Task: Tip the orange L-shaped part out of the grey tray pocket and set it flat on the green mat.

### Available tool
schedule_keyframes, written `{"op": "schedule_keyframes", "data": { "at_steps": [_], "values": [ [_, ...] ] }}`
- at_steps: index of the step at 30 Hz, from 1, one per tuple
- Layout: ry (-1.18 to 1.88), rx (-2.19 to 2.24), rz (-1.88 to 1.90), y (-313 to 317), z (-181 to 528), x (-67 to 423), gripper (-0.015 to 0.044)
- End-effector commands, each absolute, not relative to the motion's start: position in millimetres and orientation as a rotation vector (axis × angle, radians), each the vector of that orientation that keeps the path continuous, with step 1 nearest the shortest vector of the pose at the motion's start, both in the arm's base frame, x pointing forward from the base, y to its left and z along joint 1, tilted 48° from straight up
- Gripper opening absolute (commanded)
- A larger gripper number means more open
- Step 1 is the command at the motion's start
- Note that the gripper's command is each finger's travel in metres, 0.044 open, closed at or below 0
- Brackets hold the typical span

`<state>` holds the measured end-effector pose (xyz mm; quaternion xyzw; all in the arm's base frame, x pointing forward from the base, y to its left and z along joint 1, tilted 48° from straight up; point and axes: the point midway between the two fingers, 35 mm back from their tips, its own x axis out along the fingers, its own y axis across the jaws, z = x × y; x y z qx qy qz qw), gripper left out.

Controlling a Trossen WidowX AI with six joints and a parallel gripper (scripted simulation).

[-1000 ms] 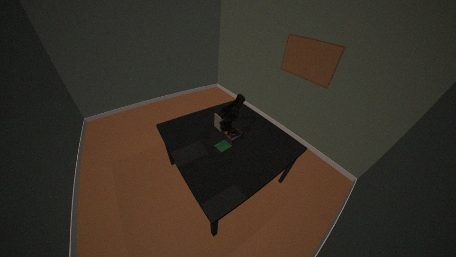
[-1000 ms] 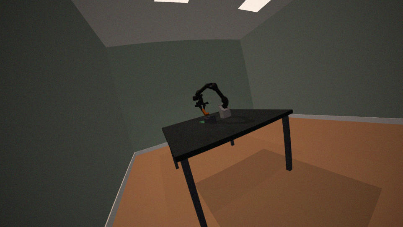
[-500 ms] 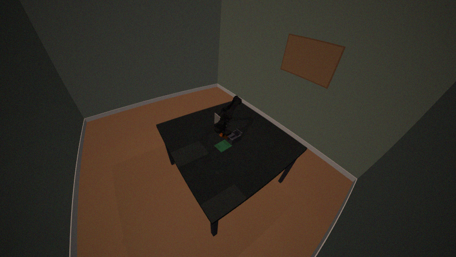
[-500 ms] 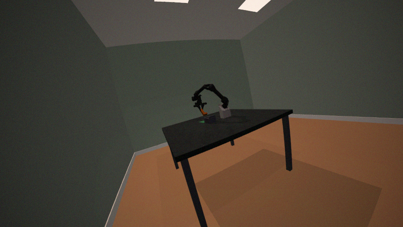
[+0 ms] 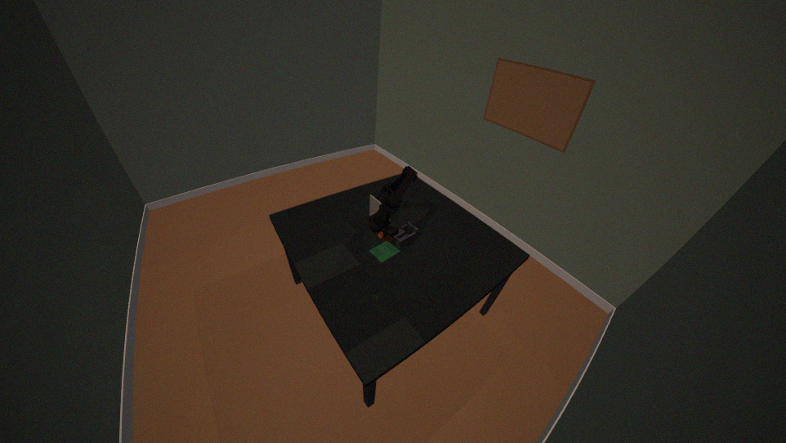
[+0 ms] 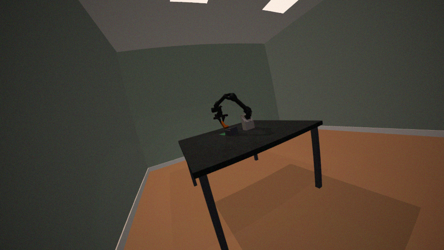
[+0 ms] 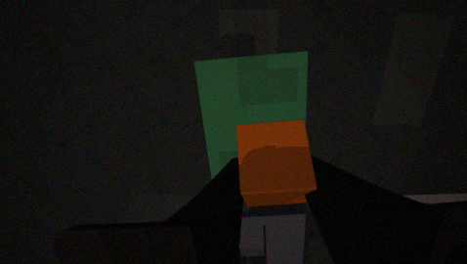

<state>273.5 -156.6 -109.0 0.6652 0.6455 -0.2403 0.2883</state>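
The orange part (image 5: pixel 380 234) (image 6: pixel 224 124) (image 7: pixel 275 147) is out of the pocket and tilted in the air, its lower end slanting toward the tray side in the exterior view. My gripper (image 6: pixel 221 121) (image 7: pixel 269 163) is shut on its raised end, with one dark finger on each side. The grey tray (image 5: pixel 405 240) (image 6: pixel 231 131) (image 7: pixel 289 237) stands on the table, its pocket partly hidden in the wrist view. The green mat (image 5: pixel 383 252) (image 6: pixel 222 133) (image 7: pixel 219 103) lies beside the tray; in the wrist view the part covers its lower right area.
A pale block (image 5: pixel 374 205) (image 6: pixel 248 125) stands on the dark table (image 5: pixel 439 275) (image 6: pixel 217 149) near the arm; its edge (image 7: pixel 445 198) shows at the right of the wrist view. The tray's raised walls are close to the held part and the mat.
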Motion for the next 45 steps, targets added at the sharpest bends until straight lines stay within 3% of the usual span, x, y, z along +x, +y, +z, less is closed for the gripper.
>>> {"op": "schedule_keyframes", "data": {
  "at_steps": [1, 45],
  "values": [
    [1.729, 1.783, -0.64, -149.3, -113.3, 273.6, 0.0],
    [1.731, 1.785, -0.636, -107.5, -151.5, 276.4, 0.0]
  ]
}}
